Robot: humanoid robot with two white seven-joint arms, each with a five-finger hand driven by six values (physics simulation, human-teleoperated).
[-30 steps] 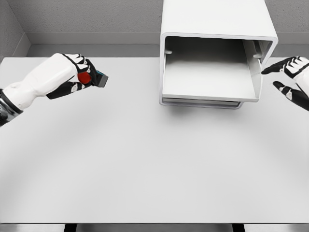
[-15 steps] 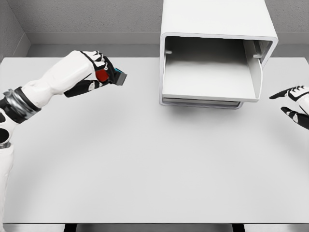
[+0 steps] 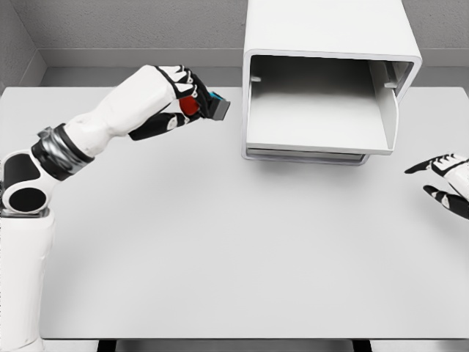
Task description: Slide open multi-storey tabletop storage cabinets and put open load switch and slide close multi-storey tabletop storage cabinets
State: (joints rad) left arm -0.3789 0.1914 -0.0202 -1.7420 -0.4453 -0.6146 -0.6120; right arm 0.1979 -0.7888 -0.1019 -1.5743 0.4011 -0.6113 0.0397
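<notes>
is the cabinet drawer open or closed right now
Open. The drawer is slid out of the cabinet, its bare tray floor showing.

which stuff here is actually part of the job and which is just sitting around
Part of the job:
- switch, held in the left hand
- cabinet with its drawer slid open

Just there:
- table
- right hand, open, low at the right edge, holding nothing

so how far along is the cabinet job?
Done: white tabletop cabinet's drawer is slid open and empty. In hand: left robot hand grips the small red-and-dark load switch beside the cabinet. Left: place it inside and shut it. Right robot hand rests open.
</notes>
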